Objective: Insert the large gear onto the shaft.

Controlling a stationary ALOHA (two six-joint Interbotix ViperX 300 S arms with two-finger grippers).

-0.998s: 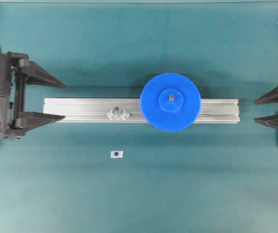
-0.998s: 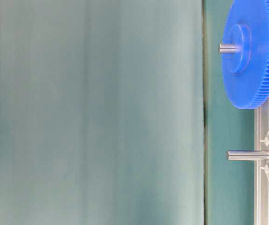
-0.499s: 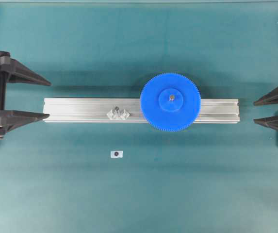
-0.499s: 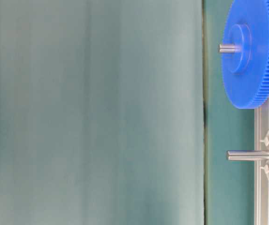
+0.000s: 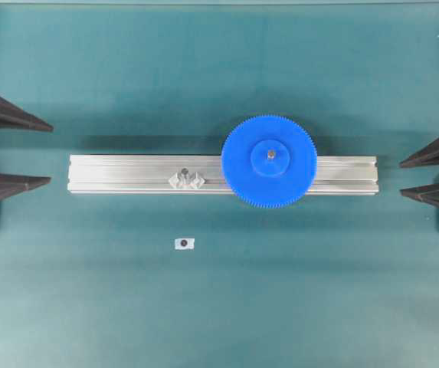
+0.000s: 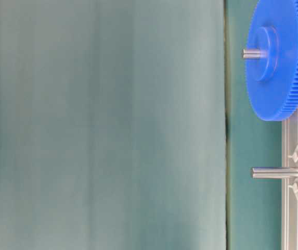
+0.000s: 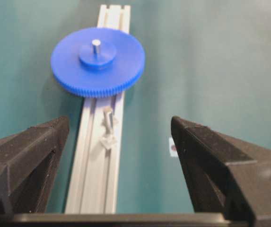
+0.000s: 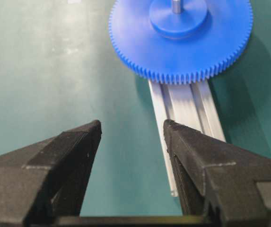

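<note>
The large gear (image 5: 242, 165), a bright-blue toothed disc, lies flat on the aluminium rail (image 5: 119, 175). The shaft (image 5: 270, 154) pokes up through its hub hole; the same shaft tip (image 7: 96, 45) shows in the left wrist view, and the gear (image 8: 182, 52) fills the top of the right wrist view. In the table-level view the gear (image 6: 281, 62) sits on the shaft (image 6: 251, 53). My left gripper (image 5: 50, 153) is open and empty, just off the rail's left end. My right gripper (image 5: 401, 177) stands open and empty beyond the rail's right end.
A second pin (image 5: 185, 173) with a darker tip stands in a clear diamond mount on the rail, left of the gear. A small white sticker (image 5: 184, 243) with a dark dot lies on the teal mat in front of the rail.
My left gripper has drawn back to the left, away from the rail's end, staying open. The gear, the pins and the right gripper have not moved.
</note>
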